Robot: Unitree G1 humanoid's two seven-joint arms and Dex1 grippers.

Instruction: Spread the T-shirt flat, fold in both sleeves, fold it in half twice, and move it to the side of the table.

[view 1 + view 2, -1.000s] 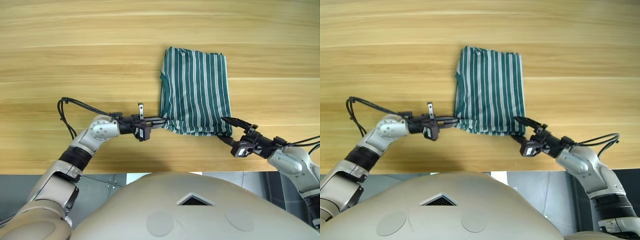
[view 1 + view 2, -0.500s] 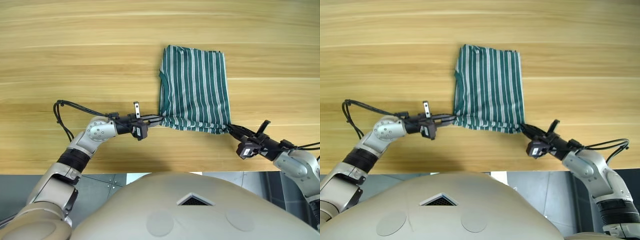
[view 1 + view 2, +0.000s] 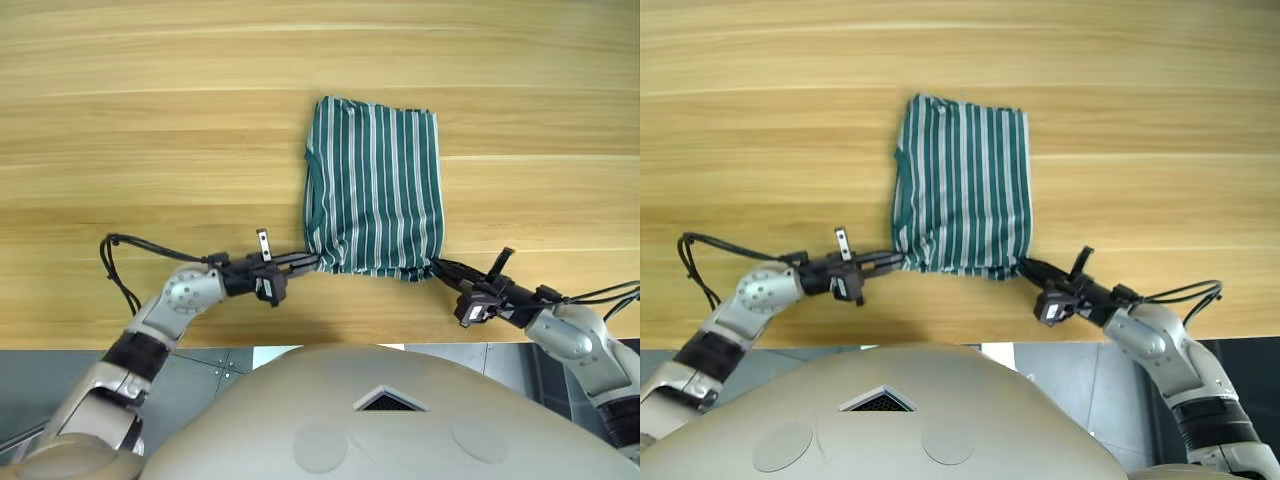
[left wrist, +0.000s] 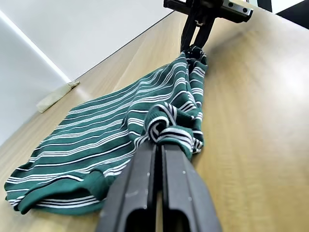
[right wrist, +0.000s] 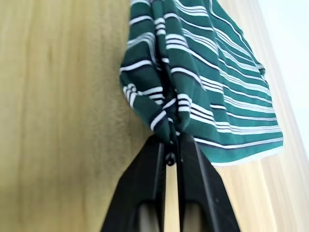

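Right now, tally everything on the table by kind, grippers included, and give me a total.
T-shirt, green with white stripes, folded: 1
Grippers: 2 (left gripper, right gripper, each shut on a near corner of it)
Total: 3

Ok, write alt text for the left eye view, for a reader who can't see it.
A folded green T-shirt with white stripes lies on a wooden table, held at both corners nearest the robot. The left gripper is shut on its near left corner and the right gripper on its near right corner.
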